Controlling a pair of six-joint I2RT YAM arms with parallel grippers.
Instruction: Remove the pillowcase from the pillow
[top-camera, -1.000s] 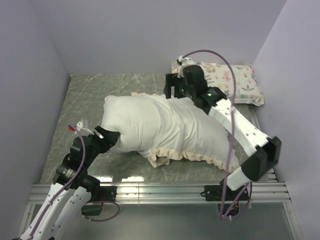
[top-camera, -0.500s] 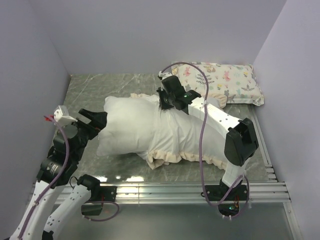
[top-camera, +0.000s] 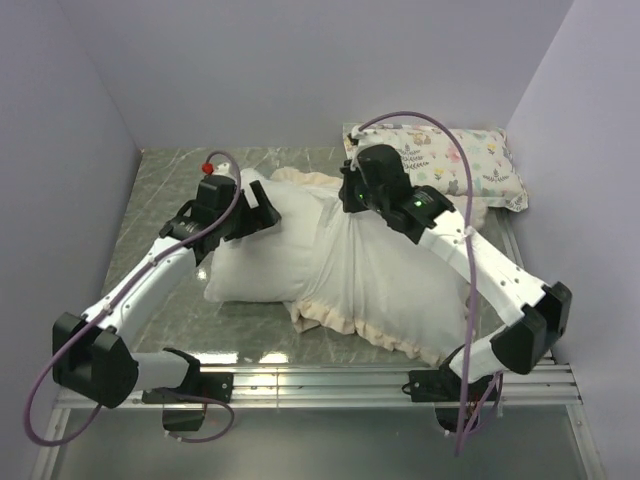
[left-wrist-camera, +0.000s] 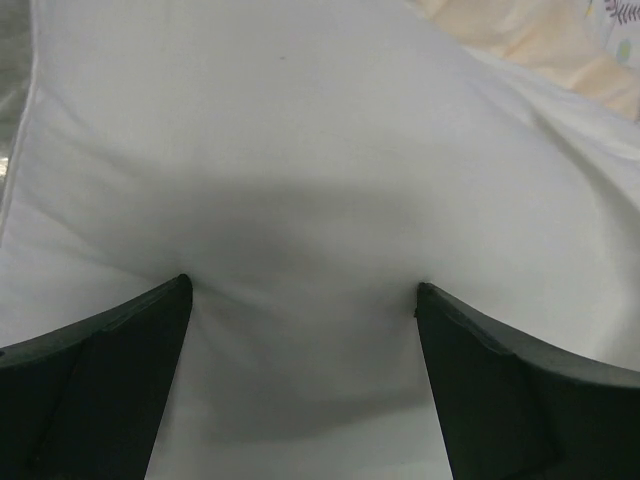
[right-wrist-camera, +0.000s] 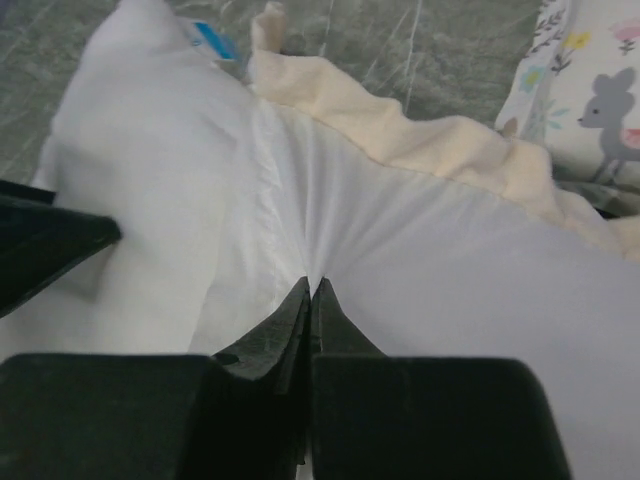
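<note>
At the middle of the grey-green marbled worktop (top-camera: 155, 175), the left hand (left-wrist-camera: 300, 295) presses its wide-apart fingers into the plump white pillow (top-camera: 245, 280). The right hand (right-wrist-camera: 310, 287) is pinched tight on the pillowcase (top-camera: 390, 270), whose smooth white lining faces outward, gathered into creases, with soft cream ruffles along the near edge.

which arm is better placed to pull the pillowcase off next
Right, probably. The right tool is shut on a pinch of the pillowcase, ready to draw it away. The left tool is open, pressed against the pillow, gripping nothing.
</note>
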